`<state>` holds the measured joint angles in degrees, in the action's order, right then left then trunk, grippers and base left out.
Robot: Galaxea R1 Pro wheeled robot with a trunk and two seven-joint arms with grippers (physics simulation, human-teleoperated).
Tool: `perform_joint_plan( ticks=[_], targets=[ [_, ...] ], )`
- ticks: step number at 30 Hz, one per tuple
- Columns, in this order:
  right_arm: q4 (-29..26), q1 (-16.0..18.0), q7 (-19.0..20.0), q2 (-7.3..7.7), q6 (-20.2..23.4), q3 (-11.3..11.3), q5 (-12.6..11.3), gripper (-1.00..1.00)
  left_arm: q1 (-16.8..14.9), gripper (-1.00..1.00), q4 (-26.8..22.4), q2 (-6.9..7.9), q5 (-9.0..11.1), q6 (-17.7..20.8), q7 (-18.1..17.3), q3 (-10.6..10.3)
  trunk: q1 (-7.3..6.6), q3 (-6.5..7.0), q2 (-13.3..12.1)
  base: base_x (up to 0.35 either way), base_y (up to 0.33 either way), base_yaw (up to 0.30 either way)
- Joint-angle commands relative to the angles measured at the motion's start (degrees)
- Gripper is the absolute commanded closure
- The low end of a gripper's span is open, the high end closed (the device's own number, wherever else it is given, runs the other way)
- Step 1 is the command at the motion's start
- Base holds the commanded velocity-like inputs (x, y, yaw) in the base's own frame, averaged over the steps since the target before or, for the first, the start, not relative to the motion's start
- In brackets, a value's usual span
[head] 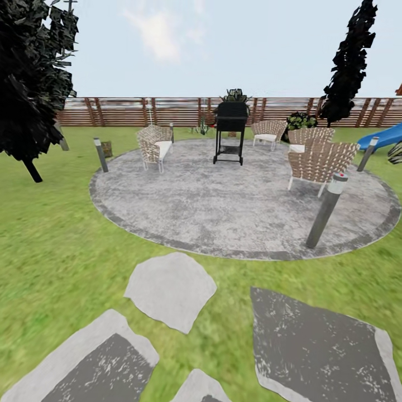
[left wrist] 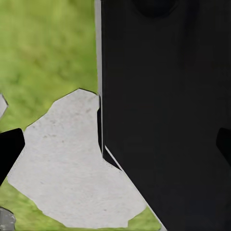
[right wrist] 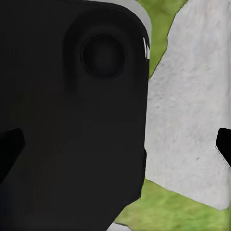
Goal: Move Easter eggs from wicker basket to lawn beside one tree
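Facing lawn (head: 50,234), stone patio (head: 240,206) ahead; both fingers' (left wrist: 8,153) spread unclear.

Bright, even daylight under a hazy pale sky (head: 223,44); hardly any cast shadows; soft blur on lawn (head: 50,234) and stepping stones (head: 170,290); wide-angle stretch near edges; wrist views soft

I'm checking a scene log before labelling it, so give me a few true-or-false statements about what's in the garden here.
1. A black grill stands on the round stone patio. True.
2. The wicker chairs sit on the lawn. False: they stand on the patio.
3. A wooden fence runs behind the patio. True.
4. The stepping stones in the grass are red brick. False: they are grey stone slabs.
5. A blue slide shows at the head view's right edge. True.
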<state>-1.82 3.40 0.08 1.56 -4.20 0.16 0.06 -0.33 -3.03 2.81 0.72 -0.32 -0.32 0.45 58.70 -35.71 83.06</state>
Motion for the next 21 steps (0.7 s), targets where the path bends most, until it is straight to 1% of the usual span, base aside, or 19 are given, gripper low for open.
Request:
perform_joint_plan(
  ticks=[1,14,17,21],
  targets=[
    [0.1,0.0,0.0,0.00,-0.2,0.0,0.0,-1.00,0.0,-1.00,0.0,0.00,0.1,0.0,0.0,0.0,0.03,-0.05,0.0,0.322,0.000,0.000],
    [0.1,0.0,-0.3,-0.13,-0.2,0.1,0.0,-1.00,0.0,-1.00,0.0,0.00,0.1,0.0,0.0,0.0,0.03,-0.05,0.0,0.322,0.000,0.006],
    [0.1,0.0,-0.3,-0.15,-0.2,0.1,0.0,-1.00,0.0,-1.00,0.0,0.00,0.1,0.0,0.0,0.1,0.03,-0.05,0.0,0.322,0.000,0.187],
    [0.1,0.0,-0.3,-0.15,-0.2,0.1,0.0,-1.00,0.0,-1.00,0.0,0.00,0.1,0.0,0.0,0.0,0.03,-0.05,0.0,0.322,0.000,0.283]
  ],
)
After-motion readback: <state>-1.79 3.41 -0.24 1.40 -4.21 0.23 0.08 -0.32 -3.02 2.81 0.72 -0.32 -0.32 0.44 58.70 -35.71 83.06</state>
